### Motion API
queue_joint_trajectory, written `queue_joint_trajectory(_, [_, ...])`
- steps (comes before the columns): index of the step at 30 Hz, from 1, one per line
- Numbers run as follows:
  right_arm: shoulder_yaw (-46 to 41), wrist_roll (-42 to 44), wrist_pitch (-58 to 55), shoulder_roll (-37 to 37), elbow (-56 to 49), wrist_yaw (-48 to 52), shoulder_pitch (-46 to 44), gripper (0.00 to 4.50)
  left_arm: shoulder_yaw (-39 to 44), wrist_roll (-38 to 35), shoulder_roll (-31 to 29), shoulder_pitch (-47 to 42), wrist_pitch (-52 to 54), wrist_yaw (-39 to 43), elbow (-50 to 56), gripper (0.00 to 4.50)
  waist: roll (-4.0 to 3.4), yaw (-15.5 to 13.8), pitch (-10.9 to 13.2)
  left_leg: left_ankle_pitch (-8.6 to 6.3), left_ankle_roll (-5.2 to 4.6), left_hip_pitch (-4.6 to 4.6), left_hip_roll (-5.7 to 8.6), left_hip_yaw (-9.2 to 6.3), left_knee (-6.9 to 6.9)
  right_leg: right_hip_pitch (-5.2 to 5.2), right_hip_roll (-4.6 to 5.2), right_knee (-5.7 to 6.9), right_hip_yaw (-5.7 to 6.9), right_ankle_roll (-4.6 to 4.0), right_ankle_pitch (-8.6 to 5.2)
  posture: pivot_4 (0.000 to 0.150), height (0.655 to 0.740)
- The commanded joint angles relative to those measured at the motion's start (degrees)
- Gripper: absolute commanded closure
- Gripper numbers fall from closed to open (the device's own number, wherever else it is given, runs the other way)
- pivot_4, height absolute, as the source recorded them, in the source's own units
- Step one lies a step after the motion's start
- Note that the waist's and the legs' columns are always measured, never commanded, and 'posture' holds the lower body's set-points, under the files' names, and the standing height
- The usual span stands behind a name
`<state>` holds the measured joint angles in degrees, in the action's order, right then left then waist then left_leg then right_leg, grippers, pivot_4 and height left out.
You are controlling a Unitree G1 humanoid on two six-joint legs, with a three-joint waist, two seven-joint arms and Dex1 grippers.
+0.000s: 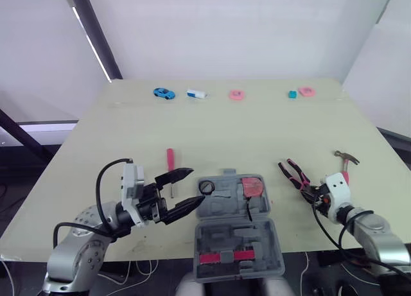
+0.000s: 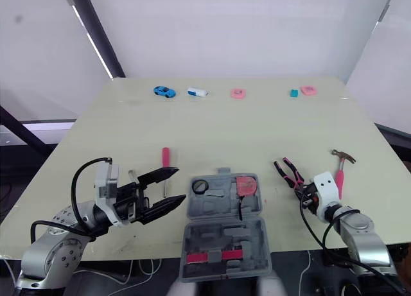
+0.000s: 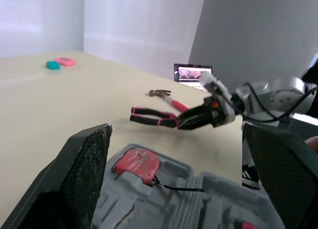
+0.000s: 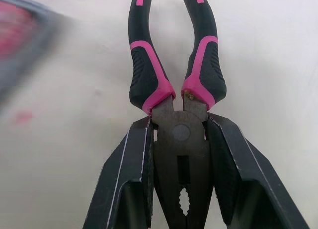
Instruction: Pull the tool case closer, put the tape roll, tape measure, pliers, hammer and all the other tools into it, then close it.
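The grey tool case (image 1: pixel 260 237) lies open at the table's front edge. A red tape measure (image 1: pixel 253 186) and a black tape roll (image 1: pixel 207 187) rest in its far half. My left gripper (image 1: pixel 194 187) is open just left of the case, its fingers (image 3: pixel 84 174) spread wide. A red-handled screwdriver (image 1: pixel 170 160) lies behind it. Right of the case are the pink-and-black pliers (image 1: pixel 294 174), just off the table. My right gripper (image 4: pixel 179 122) is shut on their metal head. Farther right lies the hammer (image 1: pixel 347 160).
Along the table's far edge sit a blue toy car (image 1: pixel 164 92), a white object (image 1: pixel 196 94), a pink ring (image 1: pixel 237 95), a teal block (image 1: pixel 292 94) and a pink piece (image 1: pixel 307 91). The case's near half overhangs the front edge.
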<state>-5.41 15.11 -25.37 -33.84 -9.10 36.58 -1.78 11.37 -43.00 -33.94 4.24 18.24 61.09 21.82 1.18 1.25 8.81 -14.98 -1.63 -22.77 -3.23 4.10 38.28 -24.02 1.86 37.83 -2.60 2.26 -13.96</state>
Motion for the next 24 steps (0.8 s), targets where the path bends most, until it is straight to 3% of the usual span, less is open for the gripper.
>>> queue_joint_trajectory(1, [0.12, 3.55, -0.70, -5.70, -8.97, 7.95, -2.27, 3.51, 3.47, -1.04, 0.95, 0.60, -4.86, 2.87, -1.00, 0.00, 0.05, 0.01, 0.02, 0.00, 0.00, 0.00, -0.01, 0.00, -0.01, 0.00, -0.02, -0.01, 0.00, 0.00, 0.00, 0.150, 0.7400])
queue_joint_trajectory(7, [6.19, 5.60, -3.35, -14.68, -16.93, 18.72, -8.38, 3.51, 11.42, -7.37, -5.15, 4.66, -2.52, 15.32, -8.80, 0.00, 0.19, -0.11, 0.13, 0.00, 0.00, -0.05, -0.06, 0.01, -0.07, -0.05, -0.09, -0.02, 0.13, -0.08, -0.04, 0.150, 0.7400])
queue_joint_trajectory(11, [14.60, 1.60, -1.27, -16.65, -15.21, 24.57, -15.17, 3.51, 14.14, -5.99, -7.00, 7.31, -4.80, 20.81, -13.45, 0.00, 0.27, -0.38, 0.23, 0.00, 0.00, -0.09, -0.06, -0.04, -0.06, -0.12, 0.05, -0.08, 0.13, -0.08, -0.05, 0.150, 0.7400])
queue_joint_trajectory(18, [30.09, -8.51, -3.39, -13.21, -8.13, 29.23, -29.37, 3.51, 13.43, -4.30, -8.71, 7.41, -4.25, 21.77, -11.43, 0.00, 0.57, -0.54, 0.44, 0.00, 0.00, -0.19, -0.04, -0.03, 0.01, -0.22, 0.18, -0.09, 0.16, -0.08, -0.03, 0.150, 0.7400])
queue_joint_trajectory(24, [37.36, -13.88, -5.84, -7.23, -3.63, 30.41, -37.21, 3.51, 12.29, -3.32, -10.22, 5.93, -2.92, 20.64, -9.34, 0.00, 0.57, -0.42, 0.44, 0.00, 0.00, -0.42, -0.04, -0.01, -0.04, -0.43, 0.14, -0.03, 0.17, -0.10, -0.02, 0.150, 0.7400])
